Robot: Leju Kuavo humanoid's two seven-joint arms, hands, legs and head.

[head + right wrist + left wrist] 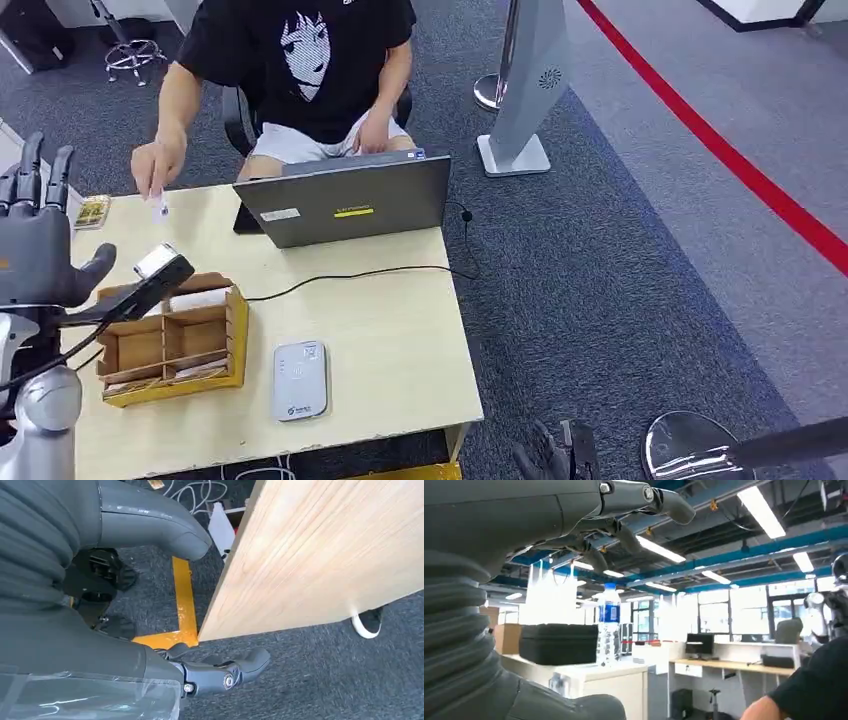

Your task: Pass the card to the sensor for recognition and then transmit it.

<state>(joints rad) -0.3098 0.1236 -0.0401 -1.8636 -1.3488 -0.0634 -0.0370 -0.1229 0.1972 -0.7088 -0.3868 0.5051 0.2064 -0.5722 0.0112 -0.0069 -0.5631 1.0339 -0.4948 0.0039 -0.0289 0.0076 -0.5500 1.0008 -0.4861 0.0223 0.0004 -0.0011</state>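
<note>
My left hand [38, 245] is raised over the table's left edge with its fingers spread upward and nothing in it. In the left wrist view its fingers [634, 500] are bare too. A person seated behind the table pinches a small white card [162, 206] just above the tabletop, a short way beyond my left hand. The grey-white card sensor [299, 380] lies flat near the table's front edge. My right hand [556, 456] hangs below the table's front right corner, and its thumb [150, 522] and fingers [225, 672] are apart and hold nothing.
A cardboard divider box [176, 340] stands left of the sensor, under a dark bar by my left wrist. An open laptop [345, 200] with a black cable sits at the back. A yellowish card [92, 211] lies at the far left. A white post base [515, 155] stands on the carpet.
</note>
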